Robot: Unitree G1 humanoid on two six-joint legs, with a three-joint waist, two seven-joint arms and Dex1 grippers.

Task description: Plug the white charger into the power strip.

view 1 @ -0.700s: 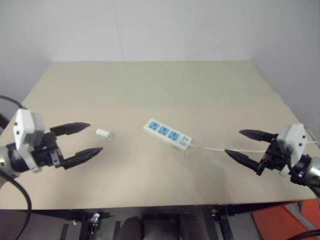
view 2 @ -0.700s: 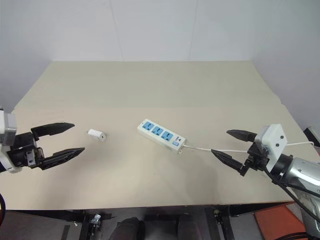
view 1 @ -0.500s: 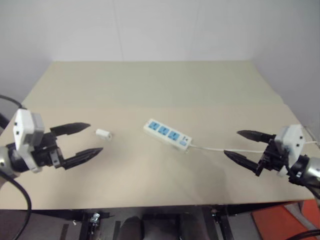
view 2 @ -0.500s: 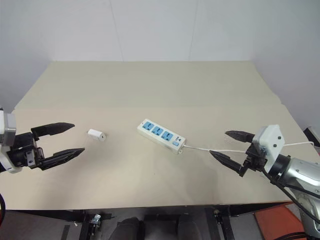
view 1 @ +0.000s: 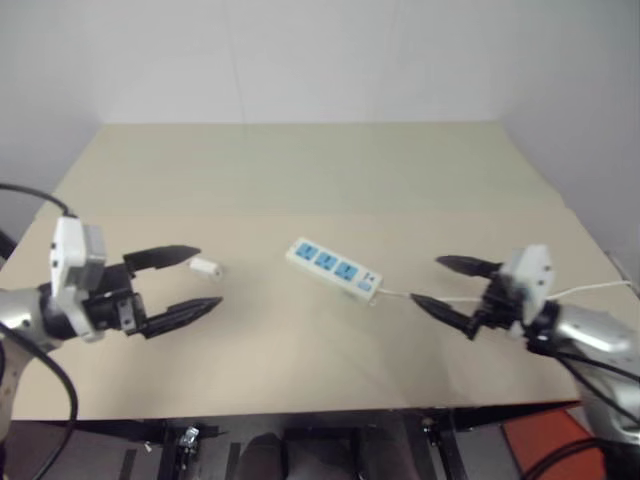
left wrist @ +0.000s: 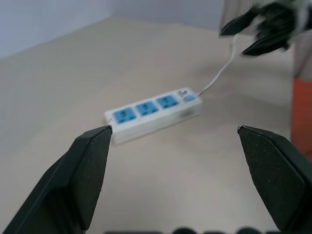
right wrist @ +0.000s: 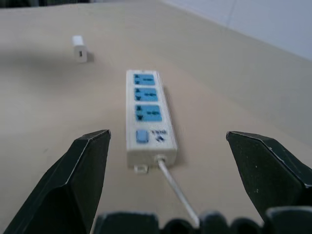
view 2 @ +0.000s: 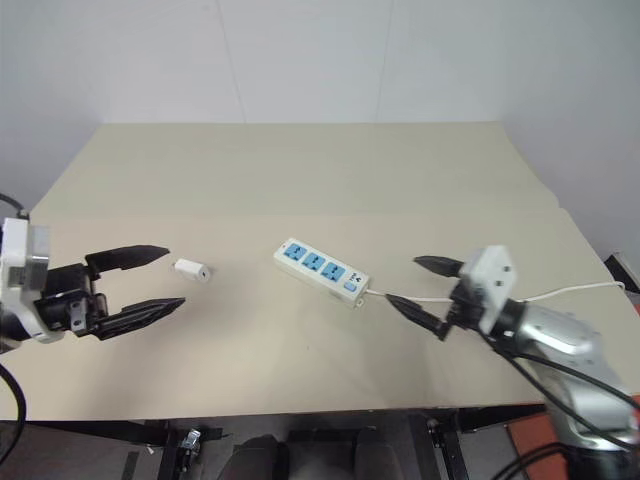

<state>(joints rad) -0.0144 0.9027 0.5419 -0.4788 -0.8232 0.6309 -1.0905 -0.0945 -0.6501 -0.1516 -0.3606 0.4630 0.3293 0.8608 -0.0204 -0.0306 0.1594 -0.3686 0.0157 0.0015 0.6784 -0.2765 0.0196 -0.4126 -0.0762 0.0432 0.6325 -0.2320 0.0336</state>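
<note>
The power strip (view 1: pixel 335 270) lies flat mid-table, its three blue socket faces up, blue switch and thin white cord (view 1: pixel 430 297) at its right end. The white charger (view 1: pixel 206 267) lies on its side left of the strip, also visible in the right wrist view (right wrist: pixel 79 48). My left gripper (view 1: pixel 195 281) hovers open just short of the charger, holding nothing. On the right my right gripper (view 1: pixel 440 283) stands open over the cord, pointing at the strip's switch end (right wrist: pixel 142 136). The left wrist view shows the strip (left wrist: pixel 153 112) ahead between the fingers.
The beige table (view 1: pixel 300 170) has a seam running across it behind the strip. White walls rise behind and to the right. The cord trails off toward the table's right edge (view 1: pixel 600 285).
The right gripper has moved left along the cord toward the strip's switch end. The left gripper has edged right, closer to the charger. Both stay open.
</note>
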